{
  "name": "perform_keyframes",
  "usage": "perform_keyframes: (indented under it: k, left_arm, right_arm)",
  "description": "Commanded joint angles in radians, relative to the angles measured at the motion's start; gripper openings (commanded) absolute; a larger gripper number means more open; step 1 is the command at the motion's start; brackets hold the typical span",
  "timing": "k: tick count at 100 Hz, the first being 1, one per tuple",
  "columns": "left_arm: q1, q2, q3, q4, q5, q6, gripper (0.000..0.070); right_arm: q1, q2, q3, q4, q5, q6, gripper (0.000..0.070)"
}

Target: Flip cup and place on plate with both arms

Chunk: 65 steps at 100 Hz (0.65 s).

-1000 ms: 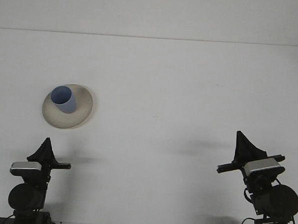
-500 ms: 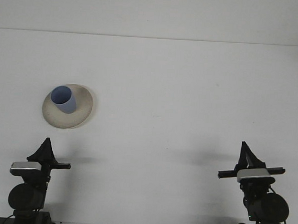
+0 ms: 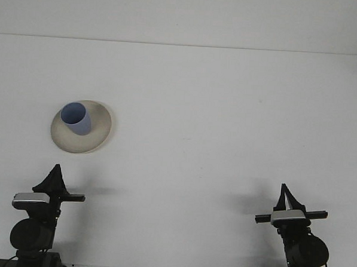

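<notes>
Table (image 3: 215,111) plain white, wall behind prob. white too.

I see a big white table (image 3: 215,123) in front of me. At twelve o'clock, a plain white wall (image 3: 185,14) stands behind it. The light is soft and even.

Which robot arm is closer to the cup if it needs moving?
The left. The cup stands open side up on the plate, just ahead of the left hand. The right hand is far across the table.
</notes>
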Motion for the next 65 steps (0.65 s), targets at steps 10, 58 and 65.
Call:
perform_keyframes:
  k: [10,58,65]
  left_arm:
    - [0.001,-0.001,-0.02,0.011,-0.004,-0.001,0.0013]
    - [0.001,-0.001,-0.02,0.01,-0.004,-0.001,0.0013]
    - [0.001,-0.001,-0.02,0.01,-0.004,-0.001,0.0013]
  right_arm:
    - [0.0,-0.001,-0.002,0.031,0.002,-0.004,0.0]
    - [0.0,-0.001,-0.002,0.031,0.001,-0.004,0.0]
    - [0.0,-0.001,-0.002,0.031,0.002,-0.004,0.0]
